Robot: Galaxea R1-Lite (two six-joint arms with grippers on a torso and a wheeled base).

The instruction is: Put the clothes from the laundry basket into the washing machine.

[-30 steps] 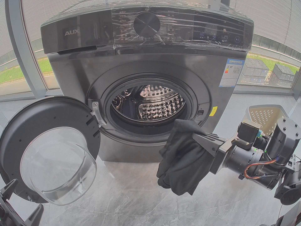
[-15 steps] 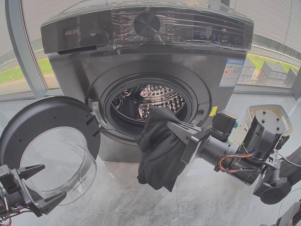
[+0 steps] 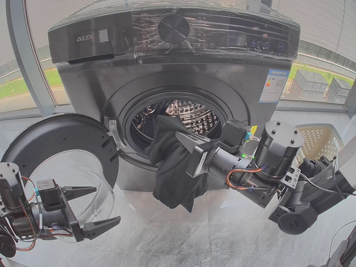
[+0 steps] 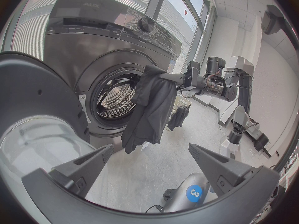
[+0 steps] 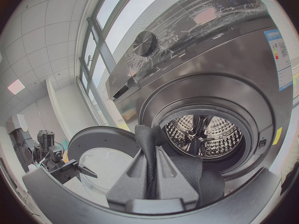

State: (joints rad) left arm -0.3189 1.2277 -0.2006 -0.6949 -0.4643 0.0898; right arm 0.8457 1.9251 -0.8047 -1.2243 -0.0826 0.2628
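The grey washing machine (image 3: 174,67) stands ahead with its round door (image 3: 55,145) swung open to the left. My right gripper (image 3: 181,136) is shut on a black garment (image 3: 172,167) right at the lip of the drum opening (image 3: 193,117). The cloth's top lies against the opening and the rest hangs down over the front panel. In the right wrist view the garment (image 5: 187,175) is pinched between the fingers (image 5: 168,171). My left gripper (image 3: 107,204) is open and holds nothing, low in front of the door's glass bowl. The laundry basket (image 3: 320,139) stands on the floor at the right.
The open door (image 4: 37,91) juts out close to my left gripper (image 4: 150,146). Another dark cloth (image 4: 178,117) hangs over the basket's rim. Grey tiled floor (image 3: 148,234) lies in front of the machine. Windows run behind it.
My right gripper carried the black garment left and forward, from beside the machine up to the drum opening. My left arm came into view at the lower left, its gripper open.
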